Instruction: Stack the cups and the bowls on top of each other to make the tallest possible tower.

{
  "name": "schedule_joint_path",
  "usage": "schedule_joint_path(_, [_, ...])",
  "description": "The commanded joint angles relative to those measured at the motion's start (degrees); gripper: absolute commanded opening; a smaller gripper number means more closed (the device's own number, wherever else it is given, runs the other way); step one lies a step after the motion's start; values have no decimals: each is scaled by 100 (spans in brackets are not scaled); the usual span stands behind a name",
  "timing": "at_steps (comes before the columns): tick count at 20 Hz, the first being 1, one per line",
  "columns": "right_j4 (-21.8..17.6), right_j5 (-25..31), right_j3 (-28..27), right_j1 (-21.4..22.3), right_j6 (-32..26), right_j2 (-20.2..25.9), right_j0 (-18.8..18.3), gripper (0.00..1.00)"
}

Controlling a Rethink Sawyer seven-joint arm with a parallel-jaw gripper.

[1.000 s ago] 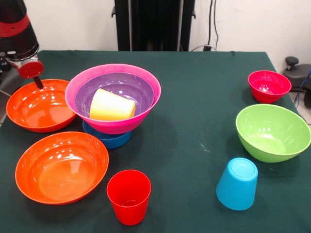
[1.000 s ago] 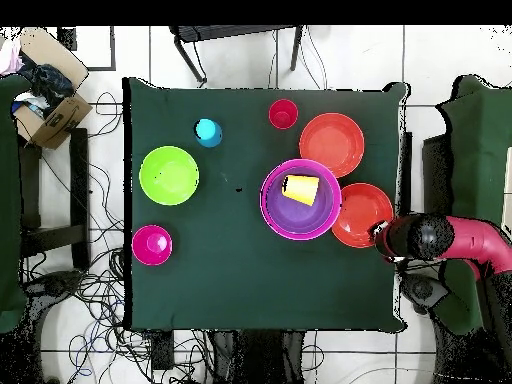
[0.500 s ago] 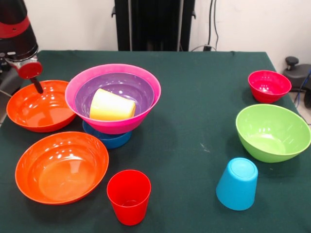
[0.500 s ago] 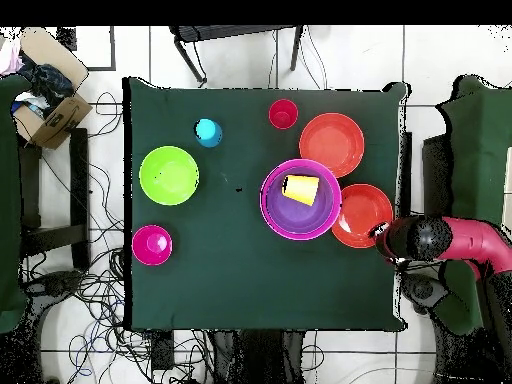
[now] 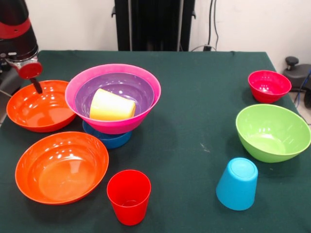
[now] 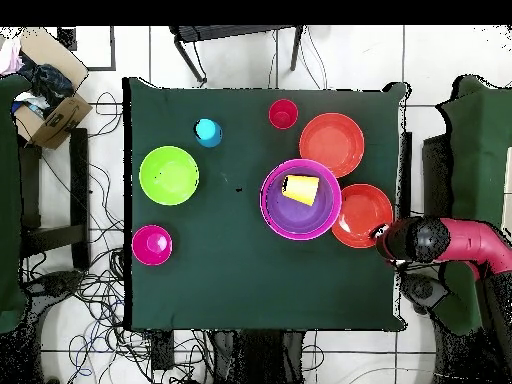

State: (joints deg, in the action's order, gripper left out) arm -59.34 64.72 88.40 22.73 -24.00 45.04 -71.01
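A dark green cloth covers the table [image 5: 204, 97], and mid-left on it the tower [image 5: 113, 99] is a glossy magenta bowl [image 5: 146, 114] holding a purple bowl [image 5: 121, 85] with a yellow cup [image 5: 112, 106] lying on its side inside, all resting on a small blue bowl [image 5: 109, 138]. Two shiny orange bowls [image 5: 60, 167] sit at the left edge, and a lime bowl [image 5: 272, 132] and a small crimson bowl [image 5: 268, 86] at the right. An upright red cup [image 5: 129, 195] stands at bottom centre, an upturned light blue cup [image 5: 237, 183] lower right, and the gripper [image 5: 35, 83] hangs over the far orange bowl's rim, upper left; whether it is apart or together I cannot tell.

A cardboard box [image 6: 48, 100] sits beside the green table [image 6: 230, 290].
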Motion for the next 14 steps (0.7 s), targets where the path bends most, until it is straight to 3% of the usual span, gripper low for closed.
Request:
schedule_joint_path(1, [-385,-641,317,-290,-999,-241,69,100])
schedule_joint_path(14, [-370,-827,126,-545,-1086,-291,100,100])
